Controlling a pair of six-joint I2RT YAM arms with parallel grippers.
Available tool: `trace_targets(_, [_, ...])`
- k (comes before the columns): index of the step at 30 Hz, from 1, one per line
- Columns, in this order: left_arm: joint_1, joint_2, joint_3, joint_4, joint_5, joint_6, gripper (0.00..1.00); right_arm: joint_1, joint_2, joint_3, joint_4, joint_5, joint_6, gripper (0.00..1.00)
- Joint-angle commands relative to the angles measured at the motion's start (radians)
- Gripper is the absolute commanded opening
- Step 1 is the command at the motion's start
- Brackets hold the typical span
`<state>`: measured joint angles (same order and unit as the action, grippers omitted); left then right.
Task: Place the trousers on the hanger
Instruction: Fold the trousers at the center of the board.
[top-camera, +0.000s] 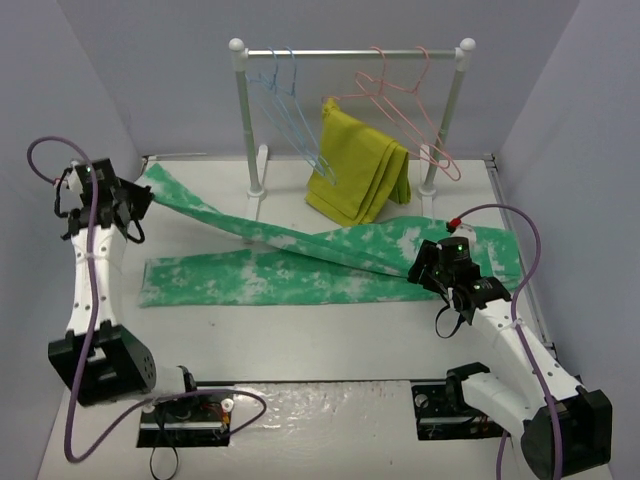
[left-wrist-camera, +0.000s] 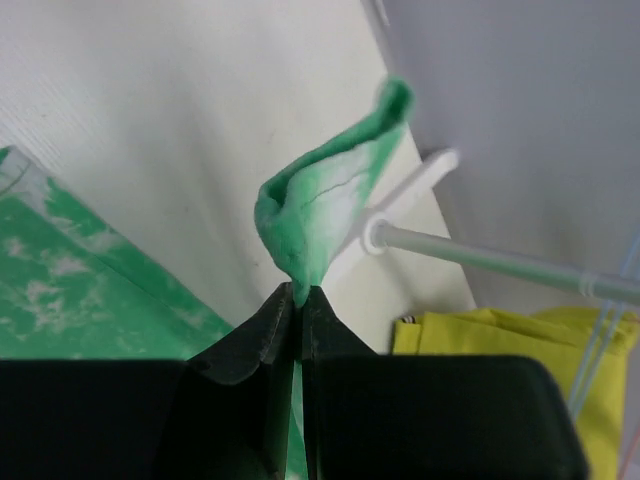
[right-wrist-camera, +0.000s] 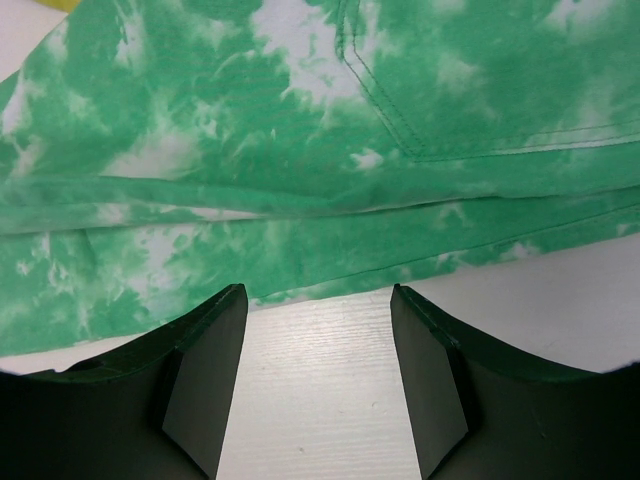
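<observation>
Left gripper (left-wrist-camera: 298, 295): I log its jaws pressed together on a fold of the trousers (top-camera: 300, 265), with only a sliver of green cloth between the fingertips. It holds the end of one leg lifted off the table (top-camera: 330, 340) at the far left. In the left wrist view the pinched cloth stands up above the tips as a curled flap.

Right gripper (right-wrist-camera: 318, 300): its jaws are part open and grip nothing. It sits over bare table, just beside the near edge of the trousers at their right end, where a stitched pocket seam shows.

Trousers, one pair. The long axis runs left to right across the middle of the table. The wider end lies at the right. One leg lies flat and points left; the other rises diagonally to the far left, into the left gripper.

Hanger (top-camera: 290, 100): it hangs by its hook on the rack (top-camera: 350, 52) at the back, left of centre, apart from the trousers.

Count on the rack: two light-blue hangers, and what I read as two pink hangers (top-camera: 405, 95). One folded yellow garment (top-camera: 360, 175) hangs between the two groups.
</observation>
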<state>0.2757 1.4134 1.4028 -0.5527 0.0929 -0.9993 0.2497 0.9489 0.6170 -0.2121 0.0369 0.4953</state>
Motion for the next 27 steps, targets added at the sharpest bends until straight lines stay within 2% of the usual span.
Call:
trace_targets(1, [0.043, -0.226, -0.355, 0.363, 0.133, 0.0, 0.0, 0.003, 0.008, 0.048, 0.011, 0.039, 0.005, 0.57])
trace_targets(2, [0.049, -0.243, -0.488, 0.43, 0.163, -0.015, 0.0, 0.002, 0.011, 0.049, 0.011, 0.036, 0.008, 0.57])
trace_targets(5, [0.087, -0.236, -0.735, 0.653, 0.241, -0.048, 0.0, 0.003, 0.021, 0.052, 0.008, 0.018, 0.014, 0.57])
trace_targets(9, [0.146, -0.195, -0.821, 0.633, 0.233, 0.002, 0.0, 0.002, 0.021, 0.049, 0.005, 0.007, 0.017, 0.57])
trace_targets(13, [0.163, -0.261, -0.827, 0.556, 0.212, 0.047, 0.0, 0.002, 0.006, 0.043, -0.007, 0.016, 0.02, 0.57])
trace_targets(18, [0.159, -0.29, -0.664, 0.389, 0.217, 0.092, 0.0, 0.002, 0.008, 0.043, -0.013, 0.02, 0.024, 0.57])
trace_targets(21, [0.157, -0.301, -0.561, 0.282, 0.171, 0.144, 0.0, 0.002, 0.01, 0.043, -0.013, 0.027, 0.025, 0.57])
trace_targets(24, [0.157, -0.306, -0.551, 0.199, 0.113, 0.188, 0.0, 0.002, 0.011, 0.044, -0.015, 0.028, 0.025, 0.57])
trace_targets(27, [0.159, -0.321, -0.607, 0.128, 0.037, 0.168, 0.0, 0.002, 0.003, 0.037, -0.016, 0.034, 0.031, 0.57])
